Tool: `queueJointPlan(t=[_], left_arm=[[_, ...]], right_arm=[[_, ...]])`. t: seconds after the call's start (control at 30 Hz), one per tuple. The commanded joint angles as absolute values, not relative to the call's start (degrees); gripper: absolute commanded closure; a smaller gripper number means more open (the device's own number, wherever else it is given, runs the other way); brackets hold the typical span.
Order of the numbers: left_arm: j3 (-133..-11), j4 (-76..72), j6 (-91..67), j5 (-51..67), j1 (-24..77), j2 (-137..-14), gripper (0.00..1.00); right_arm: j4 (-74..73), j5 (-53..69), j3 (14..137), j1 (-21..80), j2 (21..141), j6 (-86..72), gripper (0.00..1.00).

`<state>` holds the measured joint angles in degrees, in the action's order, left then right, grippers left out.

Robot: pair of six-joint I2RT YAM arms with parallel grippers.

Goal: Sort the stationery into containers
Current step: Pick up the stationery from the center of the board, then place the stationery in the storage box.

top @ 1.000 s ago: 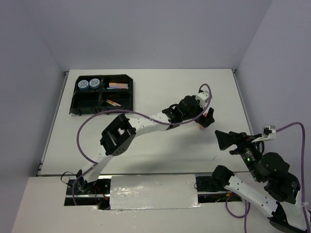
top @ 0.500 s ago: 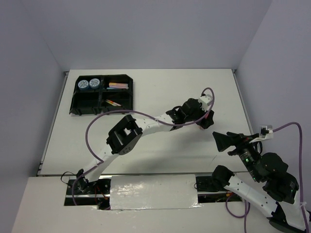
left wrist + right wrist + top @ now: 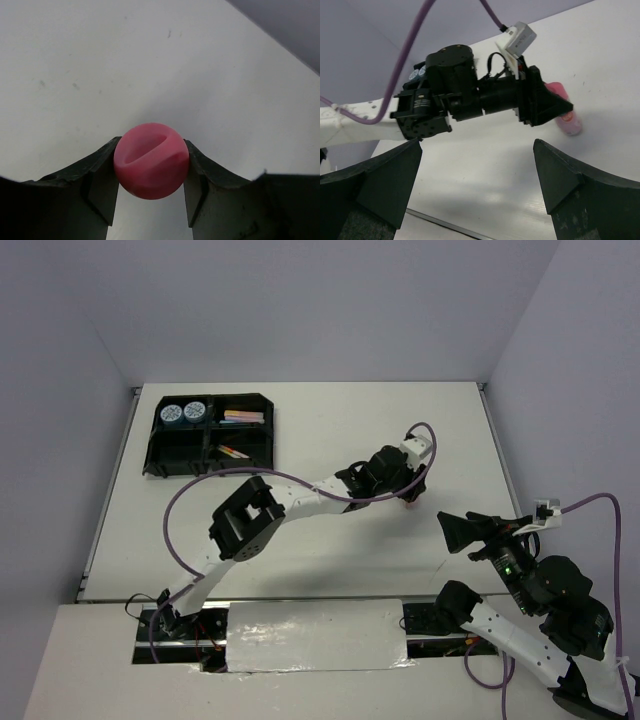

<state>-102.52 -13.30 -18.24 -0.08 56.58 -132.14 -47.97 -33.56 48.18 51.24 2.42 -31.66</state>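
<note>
Top external view: on the table [image 3: 320, 420], the black four-compartment tray [image 3: 178, 456] sits far left. The left pincer [image 3: 151, 165] has just narrowed from wide onto the pink-capped bottle [image 3: 151, 160] standing right of centre, so it looks ready to lift. The right pincer [image 3: 477, 150] gapes nearby, off the likely path to the tray.

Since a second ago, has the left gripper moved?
Yes. The left gripper has slid a little left, away from the table's right edge, and its fingers have closed on the bottle.
</note>
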Motion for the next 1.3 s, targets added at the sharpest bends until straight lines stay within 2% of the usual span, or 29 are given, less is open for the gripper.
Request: queueJointPlan(t=[0.0, 0.03, 0.23, 0.43, 0.53, 0.67, 0.83, 1.03, 1.27], left_arm=[[-99.7, -12.2, -17.6, -10.3, 56.2, -122.2, 1.0], [-99.0, -10.6, -18.3, -16.4, 55.7, -120.3, 1.0], [-92.9, 7.2, -26.8, -35.5, 47.7, -103.7, 1.0], [-88.3, 29.2, -42.5, -38.2, 27.6, -89.5, 1.0], [-86.1, 34.9, -47.5, -42.0, 15.7, -85.4, 1.0], [-83.5, 35.1, -48.6, -39.9, 6.7, -85.2, 1.0], [-85.3, 36.6, -50.2, -37.7, 0.4, -92.1, 1.0], [-84.3, 30.2, -49.3, -38.8, 0.2, -95.4, 1.0], [-78.6, 18.9, -47.3, -38.3, 0.2, -93.4, 1.0]], right_arm=[[-45.8, -33.7, 48.3, 51.6, 1.8, -30.8, 0.0], [-46.0, -33.7, 48.4, 51.6, 1.7, -30.8, 0.0], [-44.1, -33.5, 46.7, 51.6, 0.7, -30.7, 0.0], [-39.4, -30.1, 44.4, 51.6, 6.8, -28.8, 0.0], [-35.3, -26.6, 42.7, 51.7, 11.1, -27.8, 0.0], [-29.6, -23.3, 39.9, 51.7, 13.8, -27.3, 0.0], [-27.5, -20.8, 38.8, 51.8, 17.4, -26.7, 0.0], [-26.9, -19.6, 37.5, 51.6, 17.1, -26.0, 0.0], [-25.9, -19.3, 37.0, 51.7, 17.9, -25.8, 0.0]])
